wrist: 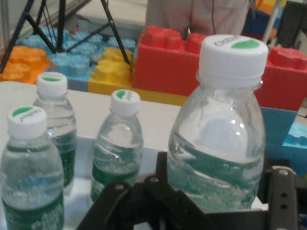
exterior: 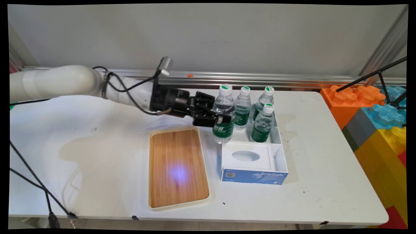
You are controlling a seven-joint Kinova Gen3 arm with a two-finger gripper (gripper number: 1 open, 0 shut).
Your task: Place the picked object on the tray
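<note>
Pincer (exterior: pixel 217 119): black, two-finger, horiz. orientation, entering from left on white arm; clamped on water bottle (exterior: pixel 224 118) at mid-body, label height. Held bottle: clear plastic, green label, white cap w/ green mark; upright, slight tilt; positioned at left edge of white box (exterior: pixel 281 162), above box's left rear corner. Bottle base contact w/ box or surface (exterior: pixel 308 195): cannot tell.

Hand view: held bottle (wrist: pixel 218 143) fills centre-right, between black linkage parts rising from bottom edge; water level slanted inside.

Other bottles, same type, all upright in rear compartment of box:
- rear-centre bottle (exterior: pixel 242 109), just beside held bottle, to its right.
- rear-right bottle (exterior: pixel 264 100), further right.
- front-right bottle (exterior: pixel 262 123), nearest box divider.

Hand view shows three: (wrist: pixel 33 172) nearest, (wrist: pixel 55 122) behind it, (wrist: pixel 118 139) centre.

Box: open top, blue front panel w/ white lettering; front compartment holds white insert (exterior: pixel 246 156) w/ oval cut-out.

Wooden tray (exterior: pixel 177 167): bamboo-tone base, cream rim, flat on surface, left of box, near but apart; below and left of pincer.

Surface: white, arm's shadow at left. Large toy bricks (exterior: pixel 380 130) (orange, blue, yellow, red, grey) stacked off right edge. Black cables (exterior: pixel 35 185) hanging at left.
</note>
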